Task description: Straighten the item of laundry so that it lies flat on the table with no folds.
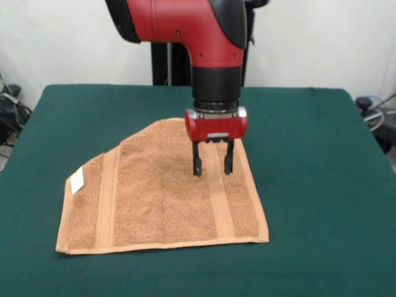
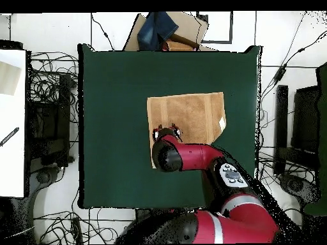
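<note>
The orange-tan towel lies spread on the green table, near its middle. Its far left corner is folded in, leaving a slanted edge there. A white tag sits at its left edge, and woven bands run near both ends. My gripper hangs at a slight tilt over the towel's far right part, open and empty, with its fingertips astride the right band, at or just above the cloth. In the overhead view the towel lies on the table, and the arm hides the towel's near part and most of the gripper.
Bare green cloth surrounds the towel on all sides. Cables and boxes lie on the floor around the table. A cardboard box with blue cloth stands beyond the table's edge opposite the robot.
</note>
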{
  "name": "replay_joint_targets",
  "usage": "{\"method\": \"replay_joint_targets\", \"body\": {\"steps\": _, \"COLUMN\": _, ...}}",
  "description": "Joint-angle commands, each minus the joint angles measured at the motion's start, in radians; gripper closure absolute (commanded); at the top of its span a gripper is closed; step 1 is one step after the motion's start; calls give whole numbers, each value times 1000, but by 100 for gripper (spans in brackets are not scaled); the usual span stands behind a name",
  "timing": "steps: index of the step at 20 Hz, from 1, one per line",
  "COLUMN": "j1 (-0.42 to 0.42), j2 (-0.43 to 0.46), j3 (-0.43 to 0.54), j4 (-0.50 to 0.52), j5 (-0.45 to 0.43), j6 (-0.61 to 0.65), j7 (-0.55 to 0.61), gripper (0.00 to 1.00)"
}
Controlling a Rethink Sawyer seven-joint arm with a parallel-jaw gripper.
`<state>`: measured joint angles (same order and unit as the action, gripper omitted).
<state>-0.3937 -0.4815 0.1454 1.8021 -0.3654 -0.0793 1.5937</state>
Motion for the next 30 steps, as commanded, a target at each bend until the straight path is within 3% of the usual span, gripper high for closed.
{"method": "replay_joint_targets", "body": {"steps": 1, "j1": 71, "j2": 72, "j3": -54, "j4": -208, "j5": 67, "j6": 177, "j7": 87, "gripper": 0}}
{"method": "replay_joint_targets", "body": {"steps": 8, "j1": 91, "j2": 69, "j3": -59, "j4": -258, "j5": 82, "j6": 244, "j7": 99, "gripper": 0}}
{"method": "replay_joint_targets", "body": {"steps": 13, "j1": 154, "j2": 124, "j3": -109, "j4": -358, "j5": 98, "j6": 247, "j7": 135, "gripper": 0}}
{"method": "replay_joint_targets", "body": {"steps": 18, "j1": 164, "j2": 156, "j3": -116, "j4": -417, "j5": 93, "j6": 254, "j7": 121, "gripper": 0}}
{"method": "replay_joint_targets", "body": {"steps": 24, "j1": 113, "j2": 210, "j3": -41, "j4": -476, "j5": 57, "j6": 259, "j7": 51, "gripper": 0}}
{"method": "replay_joint_targets", "body": {"steps": 30, "j1": -9, "j2": 264, "j3": 134, "j4": -497, "j5": 16, "j6": 331, "j7": -83, "gripper": 0}}
